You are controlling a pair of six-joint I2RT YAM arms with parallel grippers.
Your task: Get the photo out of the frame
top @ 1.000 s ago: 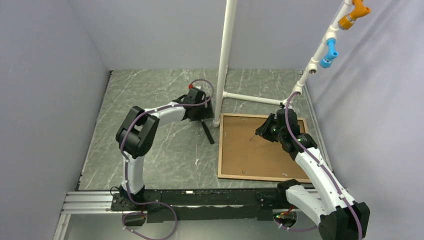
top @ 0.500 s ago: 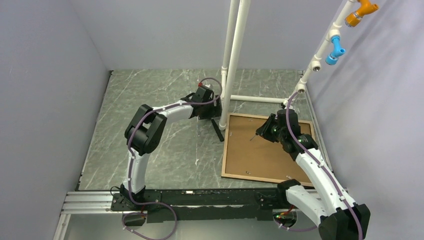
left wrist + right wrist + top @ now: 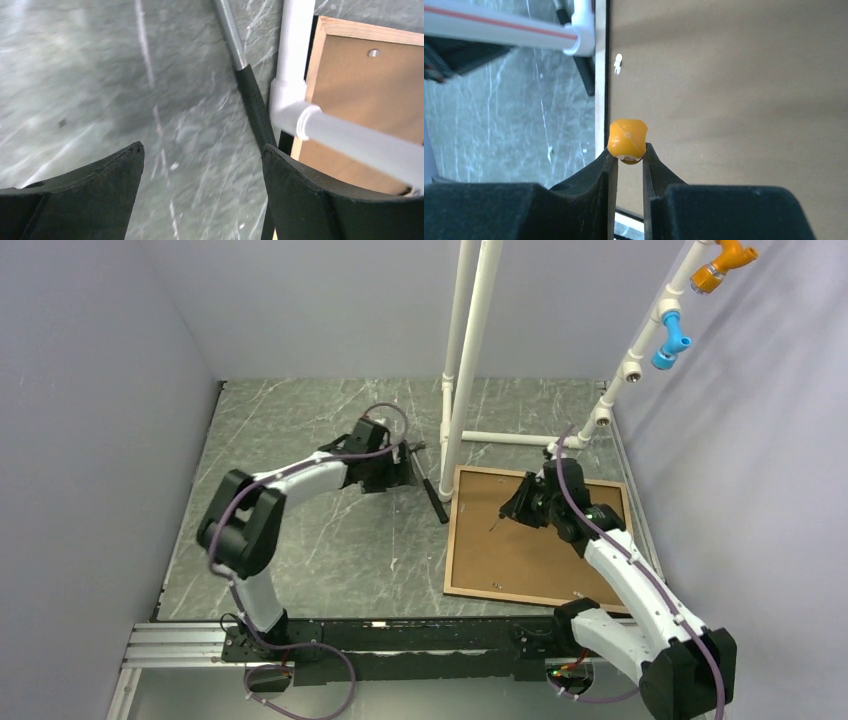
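Note:
The frame (image 3: pixel 450 540) lies face down at the right of the table, showing a pale wood back rim (image 3: pixel 600 75) with a thin black inner line. Inside it I see the photo's plain brown back board (image 3: pixel 545 550) (image 3: pixel 724 75) (image 3: pixel 360 85); the printed side is hidden. My right gripper (image 3: pixel 513 508) (image 3: pixel 626 152) hovers over the board's upper left, shut on a yellow-handled tool (image 3: pixel 626 137) whose thin shaft (image 3: pixel 497 522) points down at the board. My left gripper (image 3: pixel 408 465) (image 3: pixel 202 155) stands open over bare table, left of the frame's far-left corner, holding nothing.
A hammer with a silver shaft (image 3: pixel 227 30) and black grip (image 3: pixel 437 502) (image 3: pixel 255 107) lies between the left gripper and the frame. A white pipe stand (image 3: pixel 470 350) (image 3: pixel 295 50) (image 3: pixel 499 25) rises at the frame's far-left corner. Small metal clips (image 3: pixel 618 63) (image 3: pixel 373 52) sit on the brown board.
The left arm first pushed right, shifting the hammer, pipe stand and frame slightly right. It has since drawn back left, with jaws a little wider. The right gripper edged left with its tool.

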